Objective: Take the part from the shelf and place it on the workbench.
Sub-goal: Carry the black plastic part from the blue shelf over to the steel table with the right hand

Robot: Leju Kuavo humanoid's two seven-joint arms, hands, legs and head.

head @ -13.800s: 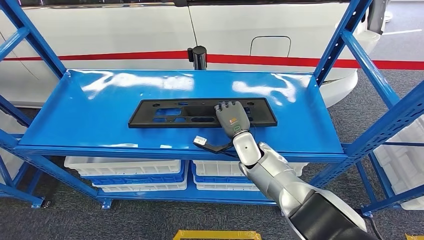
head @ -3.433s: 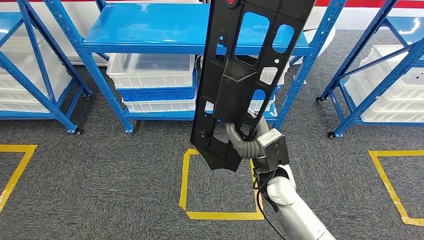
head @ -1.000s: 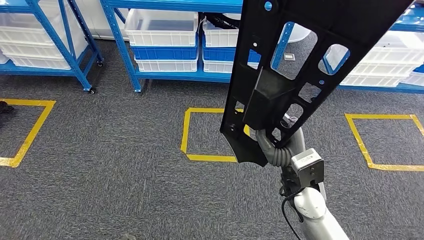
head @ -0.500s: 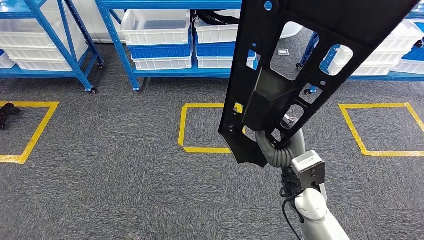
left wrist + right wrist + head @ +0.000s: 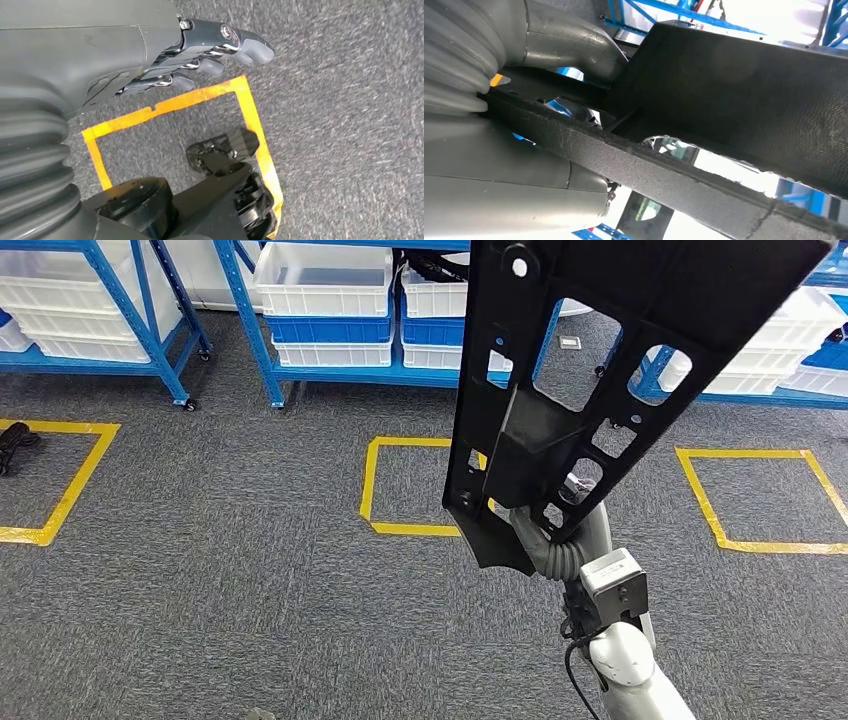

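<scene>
The whole head view is shifting since half a second ago: the shelves (image 5: 330, 370) are sliding up and slightly right, the yellow floor squares too, so the robot is turning or walking rather than the things moving. The part (image 5: 600, 370) is tilting about as before and now its top hole is sitting a little further from the upper edge.

The right robot hand (image 5: 545, 540) is grasping the part near its lower end, fingers behind the panel, thumb against the raised block; the right wrist view is showing the fingers (image 5: 569, 45) clamping the black rim (image 5: 639, 165). The part is being carried upright and leaning, high over the carpet (image 5: 200, 570), well apart from the shelves. No bench is in sight.

The left robot hand (image 5: 210, 50) is hanging over the floor, released, fingers loosely extended, holding nothing.

Risks, as I judge them:
- The part is long and is being held at one end, so most of its length is standing above the grip. Walking sway could be levering it round in the fingers until it is slipping or dropping.
- The tall top end is blocking much of the head view, so it could be clipping a shelf post during a turn.
- The grip is going round the edge at one end only, so twisting seems likely on setting down.
</scene>
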